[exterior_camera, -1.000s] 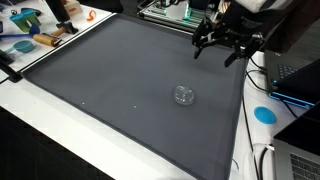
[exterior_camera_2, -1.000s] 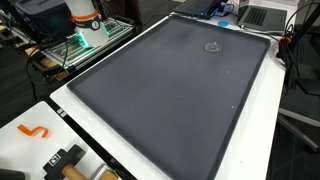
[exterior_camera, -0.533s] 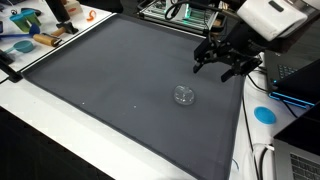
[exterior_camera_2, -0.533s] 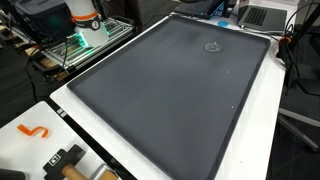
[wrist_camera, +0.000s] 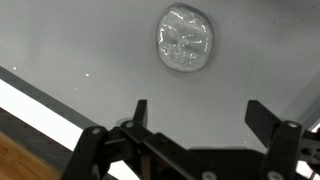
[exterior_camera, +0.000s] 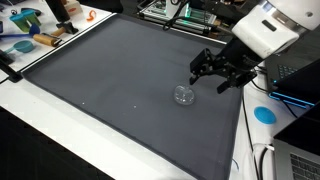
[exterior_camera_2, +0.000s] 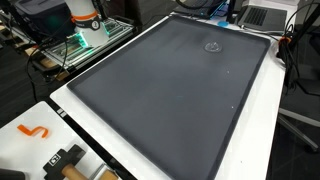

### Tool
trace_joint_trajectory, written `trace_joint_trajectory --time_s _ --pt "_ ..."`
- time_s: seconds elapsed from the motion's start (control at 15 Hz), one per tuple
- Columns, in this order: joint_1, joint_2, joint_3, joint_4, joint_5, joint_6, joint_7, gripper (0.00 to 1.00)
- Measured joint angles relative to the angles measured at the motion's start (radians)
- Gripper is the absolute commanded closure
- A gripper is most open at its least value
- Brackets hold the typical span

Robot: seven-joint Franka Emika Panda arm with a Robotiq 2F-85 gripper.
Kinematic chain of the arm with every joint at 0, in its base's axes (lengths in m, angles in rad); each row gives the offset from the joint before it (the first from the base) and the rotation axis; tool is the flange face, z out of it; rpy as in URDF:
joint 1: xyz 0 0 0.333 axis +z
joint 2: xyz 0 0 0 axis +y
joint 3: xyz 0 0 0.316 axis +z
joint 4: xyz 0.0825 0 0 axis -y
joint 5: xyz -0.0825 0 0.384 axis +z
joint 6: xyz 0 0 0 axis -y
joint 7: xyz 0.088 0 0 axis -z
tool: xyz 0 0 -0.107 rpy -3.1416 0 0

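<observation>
A small clear glass object (exterior_camera: 184, 96) sits on the dark grey mat (exterior_camera: 110, 80), toward its right side; it also shows as a faint ring (exterior_camera_2: 213, 46) near the mat's far end. My gripper (exterior_camera: 218, 75) hovers just beyond and to the right of it, open and empty. In the wrist view the clear glass object (wrist_camera: 186, 38) lies ahead of the gripper (wrist_camera: 200, 112), whose two black fingers stand wide apart over bare mat. Nothing is between them.
The mat lies on a white table (exterior_camera: 30, 110). Coloured tools (exterior_camera: 30, 40) lie at the back left corner, with a blue disc (exterior_camera: 264, 114) and a laptop (exterior_camera: 296, 76) on the right. An orange hook (exterior_camera_2: 35, 131) and tools (exterior_camera_2: 65, 160) lie at the near corner.
The arm has come down from the mat's back edge toward the clear object, with the jaws staying open. The clear object has not moved.
</observation>
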Motion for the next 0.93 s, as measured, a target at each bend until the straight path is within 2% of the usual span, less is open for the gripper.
trace_joint_trajectory --time_s 0.4,0.93 --pt "-0.002 0.021 -0.027 0.010 0.000 0.063 0.006 0.00" --pt "-0.031 0.040 -0.030 0.039 0.049 0.077 0.008 0.00"
